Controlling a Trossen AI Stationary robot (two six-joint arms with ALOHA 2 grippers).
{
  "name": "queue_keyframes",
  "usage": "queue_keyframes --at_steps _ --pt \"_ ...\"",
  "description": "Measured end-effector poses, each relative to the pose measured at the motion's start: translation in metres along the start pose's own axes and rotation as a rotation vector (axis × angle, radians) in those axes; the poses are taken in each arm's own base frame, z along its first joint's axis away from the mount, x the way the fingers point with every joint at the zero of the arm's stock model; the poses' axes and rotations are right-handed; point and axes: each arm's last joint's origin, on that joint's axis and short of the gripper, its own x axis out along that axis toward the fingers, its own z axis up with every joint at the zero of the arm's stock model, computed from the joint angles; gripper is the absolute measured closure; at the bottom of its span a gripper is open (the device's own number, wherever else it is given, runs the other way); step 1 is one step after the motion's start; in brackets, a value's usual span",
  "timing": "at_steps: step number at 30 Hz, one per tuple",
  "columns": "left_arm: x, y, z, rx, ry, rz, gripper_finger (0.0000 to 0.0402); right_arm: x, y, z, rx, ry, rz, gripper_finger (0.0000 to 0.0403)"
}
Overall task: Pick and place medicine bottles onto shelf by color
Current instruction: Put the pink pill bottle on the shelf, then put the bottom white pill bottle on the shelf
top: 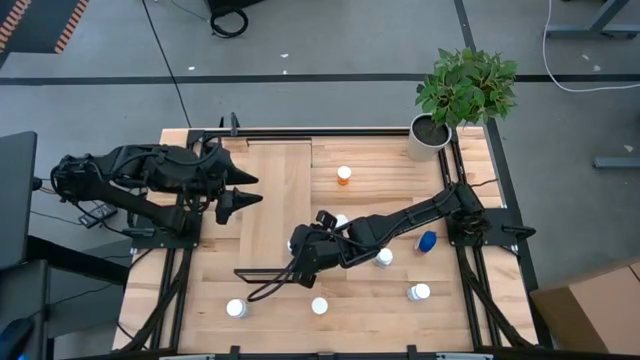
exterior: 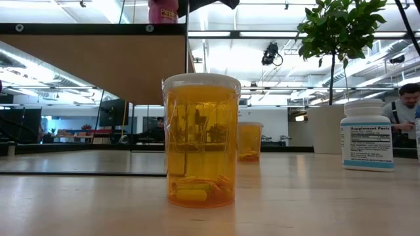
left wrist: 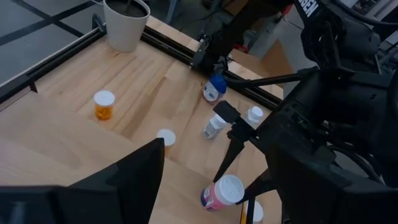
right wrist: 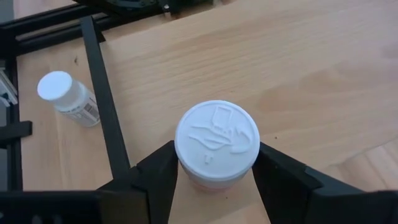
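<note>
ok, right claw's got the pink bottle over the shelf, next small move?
Probably lower and release. The right claw is shut on the white-capped pink pill bottle above the light-wood shelf board, inside its dark frame edge; whether the bottle's base touches the board isn't visible.

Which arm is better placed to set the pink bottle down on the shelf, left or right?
Right. The right gripper already clamps the pink bottle by its white cap, directly over the shelf near its dark frame edge. The left gripper hangs empty at the shelf's far side.
</note>
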Motion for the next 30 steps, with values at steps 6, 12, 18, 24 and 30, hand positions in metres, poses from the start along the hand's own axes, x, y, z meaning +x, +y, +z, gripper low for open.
queue_keyframes --at_steps 6,12,18,24,30 --pt "0.000 0.000 -0.001 0.003 0.007 0.005 0.0115 0.000 0.000 0.000 0.021 0.006 0.011 0.0170" --pt "0.000 0.002 -0.004 0.012 0.036 0.023 0.0115 -0.003 0.002 0.001 0.032 0.008 0.018 0.0142" --pt "-0.006 0.008 -0.009 -0.038 0.084 0.057 0.0115 -0.018 0.003 0.014 0.042 -0.032 0.038 0.0127" --pt "-0.016 0.007 -0.015 -0.066 0.122 0.033 0.0115 -0.029 0.005 0.008 0.026 0.018 0.017 0.0126" --pt "-0.023 0.004 -0.030 -0.076 0.242 0.029 0.0115 -0.044 0.008 0.004 0.008 0.060 -0.010 0.0126"
